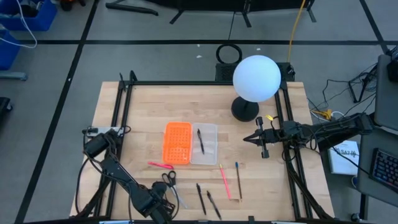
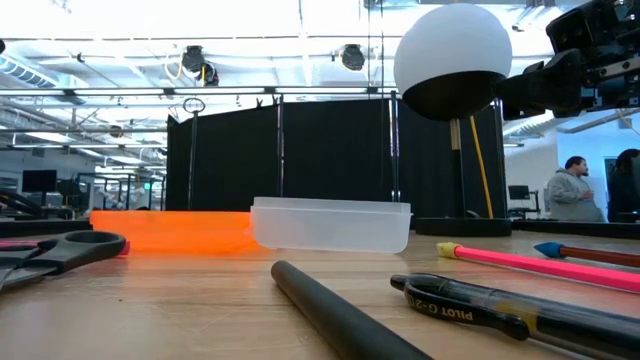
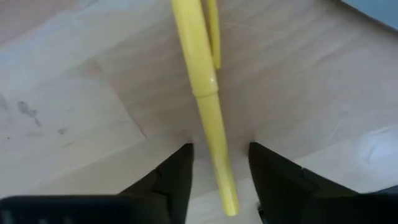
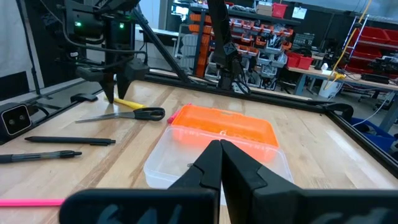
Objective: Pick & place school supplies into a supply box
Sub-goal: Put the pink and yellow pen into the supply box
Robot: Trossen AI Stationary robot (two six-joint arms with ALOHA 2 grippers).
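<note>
At table's near edge, yellow pen (image 3: 205, 99), slim, capped, lying flat on the wood, long axis running straight out between the spread fingers of the left gripper (image 3: 219, 171), untouched; right gripper (image 4: 221, 163) pressed together.

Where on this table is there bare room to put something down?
Bare wood lies left of the orange half of the supply box, and along the far edge left of the globe lamp. The near edge is crowded: scissors, pink pen, black pens, pencils.
</note>
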